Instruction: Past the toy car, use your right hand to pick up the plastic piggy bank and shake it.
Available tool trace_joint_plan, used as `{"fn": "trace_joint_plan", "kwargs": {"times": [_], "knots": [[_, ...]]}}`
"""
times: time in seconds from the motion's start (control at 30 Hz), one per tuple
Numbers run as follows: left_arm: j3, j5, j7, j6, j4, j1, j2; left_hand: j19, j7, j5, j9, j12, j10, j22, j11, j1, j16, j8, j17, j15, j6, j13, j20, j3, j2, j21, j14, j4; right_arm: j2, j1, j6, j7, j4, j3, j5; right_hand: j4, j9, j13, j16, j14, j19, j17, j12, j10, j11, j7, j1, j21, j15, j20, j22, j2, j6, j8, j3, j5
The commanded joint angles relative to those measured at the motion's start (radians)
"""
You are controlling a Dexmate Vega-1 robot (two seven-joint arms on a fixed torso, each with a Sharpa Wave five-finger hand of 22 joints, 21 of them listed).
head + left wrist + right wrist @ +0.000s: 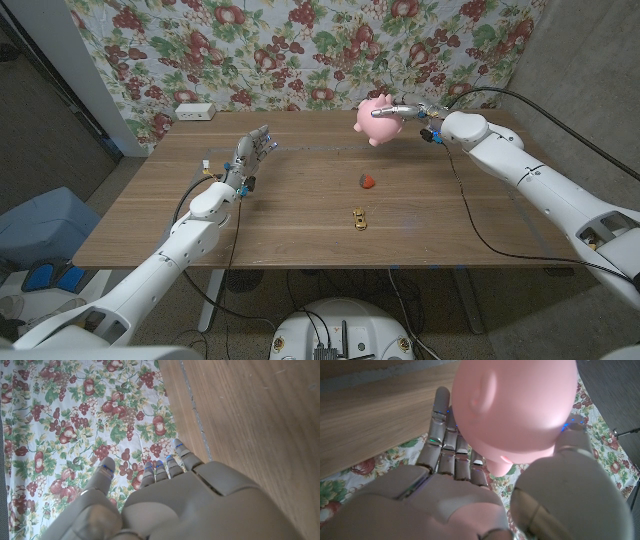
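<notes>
A pink plastic piggy bank hangs in the air above the table's far right part, gripped by my right hand. In the right wrist view the piggy bank sits between the fingers and the thumb of my right hand. A small yellow toy car stands on the wooden table, nearer to me than the pig. My left hand is raised over the table's left side, fingers apart and holding nothing; the left wrist view shows my left hand the same way.
A small red object lies on the table between the car and the pig. A white box sits at the far left corner. A floral cloth hangs behind the table. A black cable trails over the table's right side.
</notes>
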Motion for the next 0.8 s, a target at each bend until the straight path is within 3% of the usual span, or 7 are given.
{"fn": "trace_joint_plan", "kwargs": {"times": [0.03,0.4,0.8], "knots": [[0.001,0.001,0.001,0.0,0.0,-0.001,-0.001,0.01,0.004,0.001,0.004,0.002,0.004,0.003,0.0,-0.001,0.0,0.003,0.004,-0.008,0.005,0.004,-0.001,0.002,0.038,-0.004,0.0,-0.009,0.022,-0.066,0.059,-0.152,-0.019,0.04,-0.023,0.002,0.204,0.263,0.205,0.371,-0.102,0.443,0.143,0.366,-0.334,-0.091,0.158,0.009,-0.44,-0.094,0.002,0.218,0.489,0.004,0.275,0.448],[0.0,0.003,0.005,0.0,-0.007,0.002,0.001,0.01,0.004,0.001,0.004,0.002,0.004,0.003,0.001,-0.002,0.0,0.003,0.004,-0.008,0.004,0.004,0.0,0.002,0.038,-0.004,-0.001,-0.008,0.08,-0.14,0.189,-0.37,0.007,0.09,-0.066,0.003,0.201,0.265,0.205,0.37,-0.102,0.441,0.143,0.366,-0.337,-0.097,0.156,0.015,-0.441,-0.098,0.002,0.218,0.492,0.001,0.276,0.447],[0.002,0.004,0.002,0.0,-0.003,-0.002,-0.001,0.009,0.004,0.001,0.004,0.003,0.004,0.003,0.001,-0.002,0.0,0.003,0.004,-0.008,0.004,0.004,0.0,0.002,0.039,-0.005,-0.001,-0.008,0.138,-0.18,0.262,-0.532,0.035,0.125,-0.102,0.003,0.202,0.262,0.203,0.371,-0.103,0.44,0.141,0.367,-0.341,-0.099,0.155,0.02,-0.442,-0.102,0.001,0.217,0.492,0.0,0.279,0.448]]}}
